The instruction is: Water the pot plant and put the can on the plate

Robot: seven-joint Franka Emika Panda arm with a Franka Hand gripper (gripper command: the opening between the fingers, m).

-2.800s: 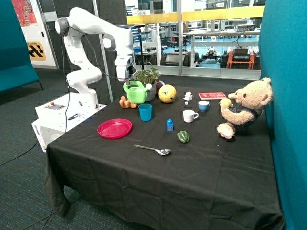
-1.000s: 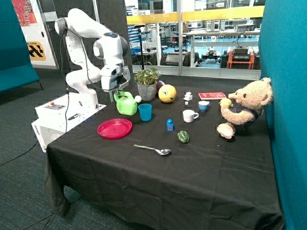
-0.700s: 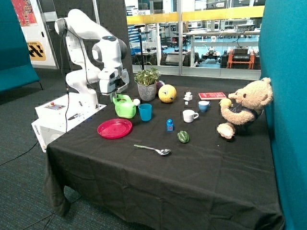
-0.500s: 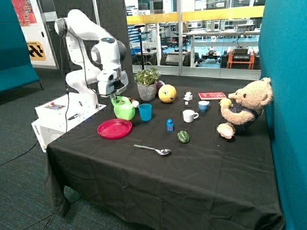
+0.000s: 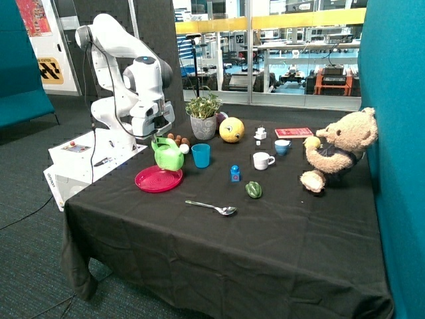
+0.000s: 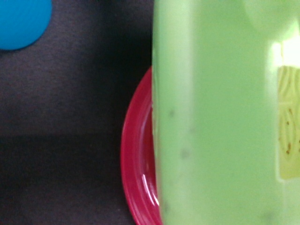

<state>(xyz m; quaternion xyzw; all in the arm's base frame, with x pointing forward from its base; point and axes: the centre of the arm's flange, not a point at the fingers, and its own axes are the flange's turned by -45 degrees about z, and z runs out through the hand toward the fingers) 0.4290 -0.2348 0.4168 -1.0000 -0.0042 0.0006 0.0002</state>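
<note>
Green can (image 5: 169, 154) held above pink plate (image 5: 150, 181); plant (image 5: 204, 116) upright.

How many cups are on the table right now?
3: a blue cup beside the can, a white mug mid-table, and a small blue-and-white cup nearer the teddy bear. Others may be hidden.

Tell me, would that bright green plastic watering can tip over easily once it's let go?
Probably not: the bright green plastic watering can looks squat and broad-based. It seems light and stiff, hanging level from the gripper above the flat pink-red plate.

White glossy arm (image 5: 119, 63); dark joints; black cable.
</note>
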